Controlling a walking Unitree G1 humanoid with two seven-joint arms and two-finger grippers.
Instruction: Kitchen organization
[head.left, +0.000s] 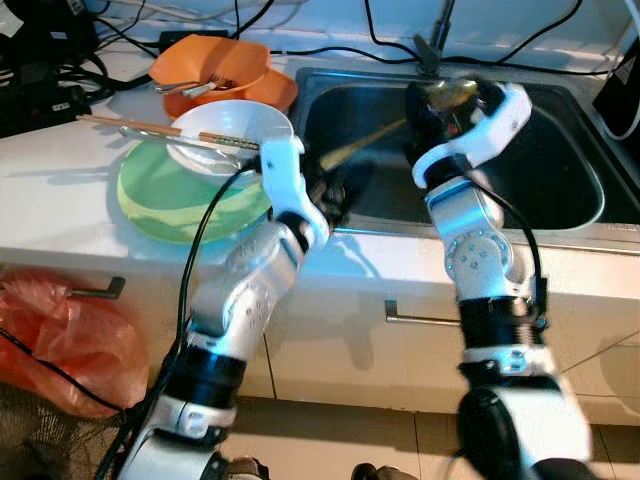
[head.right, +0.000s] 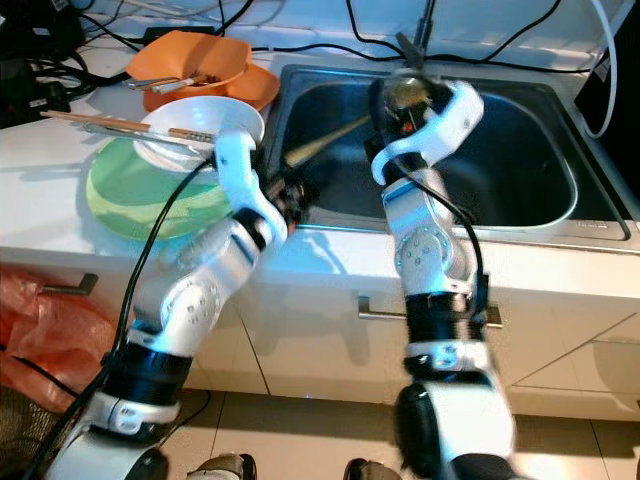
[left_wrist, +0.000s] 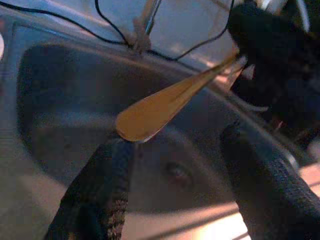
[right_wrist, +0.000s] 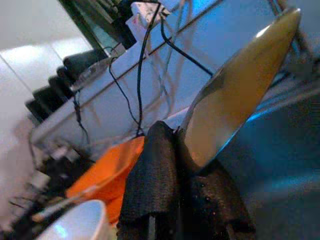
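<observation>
A long golden spoon (head.left: 372, 138) hangs over the steel sink (head.left: 560, 170), its handle slanting down to the left. My right gripper (head.left: 437, 108) is above the sink's back left and shut on the spoon's bowl end (right_wrist: 235, 95), which stands up between the black fingers (right_wrist: 152, 180). My left gripper (head.left: 335, 190) hovers at the sink's left rim, open. In the left wrist view the rounded handle tip (left_wrist: 145, 117) lies between the two spread fingers (left_wrist: 100, 195), close to or touching one of them.
A green plate (head.left: 170, 205) under a white bowl (head.left: 240, 125) with chopsticks (head.left: 140, 127) sits on the counter left of the sink. Orange bowls (head.left: 215, 65) with cutlery stand behind them. Cables run along the back. A red plastic bag (head.left: 65, 340) hangs below the counter.
</observation>
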